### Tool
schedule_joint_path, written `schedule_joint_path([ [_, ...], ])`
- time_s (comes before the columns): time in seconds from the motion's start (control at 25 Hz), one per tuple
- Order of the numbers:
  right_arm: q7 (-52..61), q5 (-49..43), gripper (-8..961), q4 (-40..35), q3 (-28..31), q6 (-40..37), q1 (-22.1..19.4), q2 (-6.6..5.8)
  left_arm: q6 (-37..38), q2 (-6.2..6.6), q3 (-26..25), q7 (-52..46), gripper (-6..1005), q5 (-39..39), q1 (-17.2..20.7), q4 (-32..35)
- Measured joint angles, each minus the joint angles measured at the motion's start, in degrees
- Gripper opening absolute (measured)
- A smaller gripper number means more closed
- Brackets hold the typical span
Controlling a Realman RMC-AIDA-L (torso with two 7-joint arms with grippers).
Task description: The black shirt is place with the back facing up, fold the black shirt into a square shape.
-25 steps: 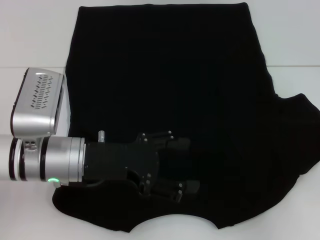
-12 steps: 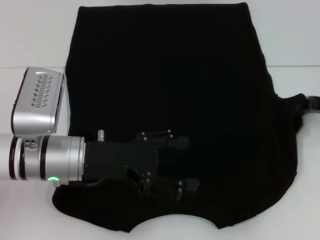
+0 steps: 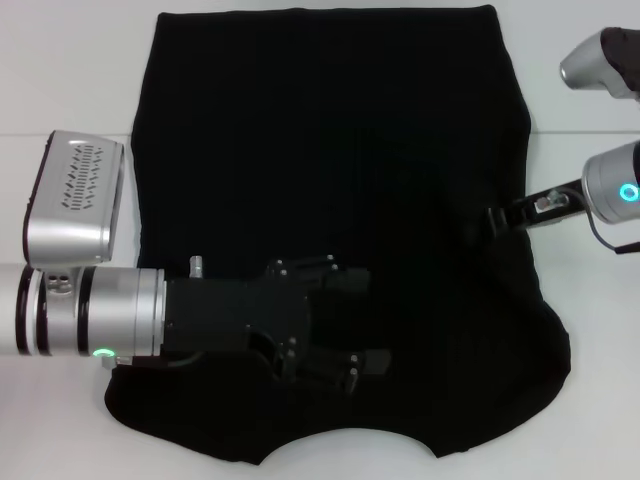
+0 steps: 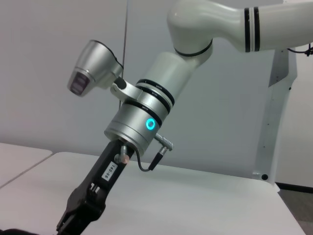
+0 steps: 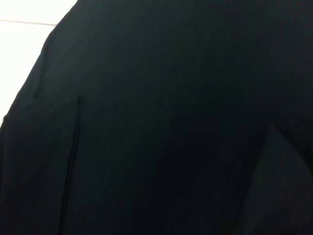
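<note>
The black shirt [image 3: 330, 150] lies spread on the white table [image 3: 60, 70], plain side up. The left gripper [image 3: 365, 322] reaches in over the shirt's near half, its fingers [image 3: 345, 278] spread apart and well above the cloth, nothing between them. The right gripper [image 3: 492, 219] sits at the shirt's right edge, black against black fabric; whether it pinches the cloth cannot be told.

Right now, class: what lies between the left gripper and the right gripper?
In the head view, only black shirt fabric spans from the left gripper to the right gripper.
</note>
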Motion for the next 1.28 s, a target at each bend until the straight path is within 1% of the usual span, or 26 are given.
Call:
schedule_joint_path([
  [0.24,1.25,0.92,33,-0.53,0.73,1.44,0.27,-0.21,-0.54,0.11,0.0,-0.03,948,0.0,0.0,0.07],
  [0.48,0.54,5.44,60,-3.36,1.06,0.39,-1.48,-0.2,-1.18,0.21,-0.03,-0.69,948,-0.31,0.0,0.3],
  [0.6,0.04,7.18,288,-4.34,1.08,-0.52,-2.49,-0.39,-1.59,0.21,-0.52,-1.28,949,-0.33,0.0,0.38],
  [0.8,-3.14,11.11,488,-4.35,1.08,-0.82,-4.6,-0.51,-1.91,0.41,-2.29,-3.23,949,-0.31,0.21,0.52],
  [0.96,-7.69,16.54,658,-4.46,1.07,-1.62,-7.62,-0.16,-0.98,0.88,-3.01,-6.49,948,-0.31,0.4,1.06],
  [1.04,-10.79,20.36,744,-4.26,1.05,-2.88,-9.58,-0.26,-0.28,1.09,-3.09,-8.21,949,-0.32,0.49,1.52],
  [1.12,-11.95,21.53,789,-4.19,1.05,-3.36,-10.13,-0.31,0.4,1.26,-3.1,-10.39,949,-0.16,0.61,2.21],
  [1.24,-16.64,25.41,856,-4.08,1.07,-5.48,-12.19,-0.17,0.72,1.7,-3.12,-14.84,948,0.78,1.19,3.68],
  [1.28,-18.58,26.85,856,-4.06,1.09,-6.37,-12.87,-0.04,0.74,1.8,-3.2,-16.06,948,1.17,1.47,4.17],
])
